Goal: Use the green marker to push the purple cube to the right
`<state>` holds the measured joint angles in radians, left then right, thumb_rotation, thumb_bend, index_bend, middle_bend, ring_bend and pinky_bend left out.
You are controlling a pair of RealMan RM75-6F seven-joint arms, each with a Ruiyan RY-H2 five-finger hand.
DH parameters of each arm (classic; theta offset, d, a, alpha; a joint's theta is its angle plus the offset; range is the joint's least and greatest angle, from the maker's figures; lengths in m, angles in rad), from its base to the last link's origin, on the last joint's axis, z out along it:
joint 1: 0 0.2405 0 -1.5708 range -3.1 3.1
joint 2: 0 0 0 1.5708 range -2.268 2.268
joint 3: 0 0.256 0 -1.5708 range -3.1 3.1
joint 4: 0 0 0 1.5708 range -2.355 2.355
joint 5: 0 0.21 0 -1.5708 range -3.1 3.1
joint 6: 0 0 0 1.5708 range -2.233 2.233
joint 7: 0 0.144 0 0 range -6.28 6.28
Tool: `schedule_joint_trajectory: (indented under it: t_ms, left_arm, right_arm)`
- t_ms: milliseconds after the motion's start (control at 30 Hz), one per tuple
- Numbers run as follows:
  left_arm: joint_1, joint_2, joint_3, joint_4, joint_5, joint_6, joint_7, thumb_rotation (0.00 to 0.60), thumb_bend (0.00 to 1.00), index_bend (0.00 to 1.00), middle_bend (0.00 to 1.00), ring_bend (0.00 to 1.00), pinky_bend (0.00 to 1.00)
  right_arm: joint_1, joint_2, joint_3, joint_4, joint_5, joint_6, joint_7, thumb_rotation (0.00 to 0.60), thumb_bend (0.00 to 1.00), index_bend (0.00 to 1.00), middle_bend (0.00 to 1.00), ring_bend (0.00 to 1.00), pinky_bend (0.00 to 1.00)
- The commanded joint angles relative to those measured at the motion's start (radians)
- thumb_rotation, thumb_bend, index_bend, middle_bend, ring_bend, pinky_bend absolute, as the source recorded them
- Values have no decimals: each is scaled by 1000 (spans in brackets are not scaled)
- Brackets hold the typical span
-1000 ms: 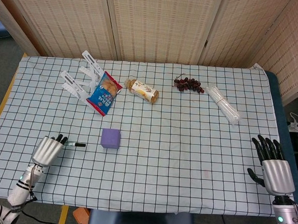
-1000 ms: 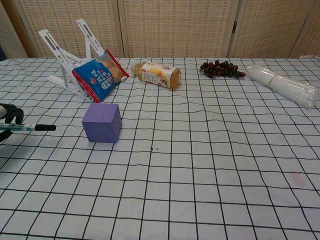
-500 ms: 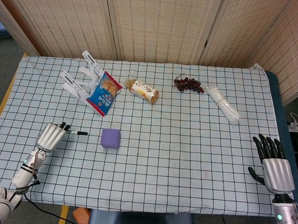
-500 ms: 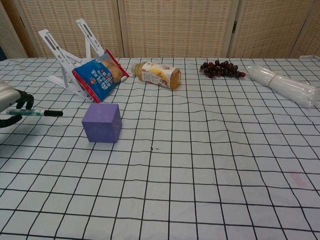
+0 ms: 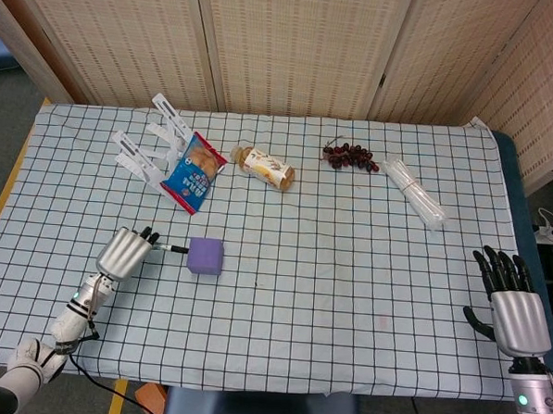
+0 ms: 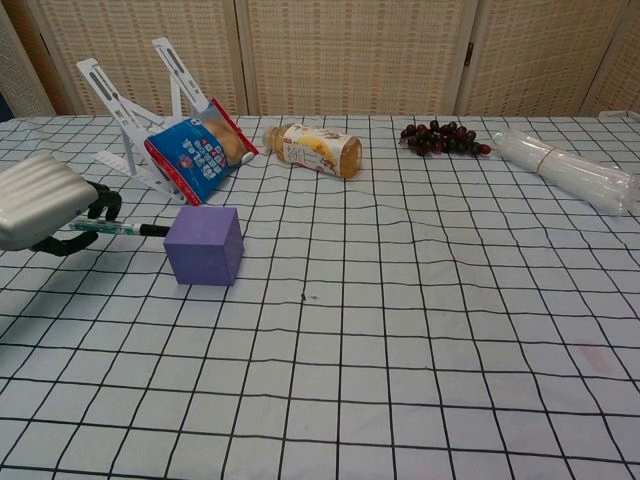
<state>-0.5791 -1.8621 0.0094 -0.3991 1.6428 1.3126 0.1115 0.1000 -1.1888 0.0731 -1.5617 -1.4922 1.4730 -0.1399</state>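
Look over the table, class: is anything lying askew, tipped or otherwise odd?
Two things. The clear plastic bottle with the tan label lies on its side at the back of the checked tablecloth. The blue snack bag leans tilted against the white folding stand. Nothing looks spilled or damaged.

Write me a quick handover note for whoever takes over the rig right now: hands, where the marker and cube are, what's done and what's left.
Left hand: holds the green marker, tip pointing right at the left face of the purple cube; it reaches the cube, but contact can't be confirmed.
Right hand: open, holding nothing, near the table's right edge.
Cube: left of the table's centre, in front of the blue snack bag.
Done: marker picked up and lined up with the cube.
Left: push the cube to the right with the marker.
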Motion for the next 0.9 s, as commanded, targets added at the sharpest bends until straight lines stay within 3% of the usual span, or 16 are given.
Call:
schedule_joint_trajectory:
  t_ms: [33,900]
  left_arm:
    - [-14,-6,-1,-16,-1,-9,17,600,603,793,789,832,999]
    - [-106,5,-15,-331,13,-28,291,600,602,793,793,832,999]
  right_arm:
    - [-2,4,1,-1,1,2,5,600,139,0,0,0,0]
    - [-2,44,-3,-16,5,-16,71,600,140,0,0,0,0]
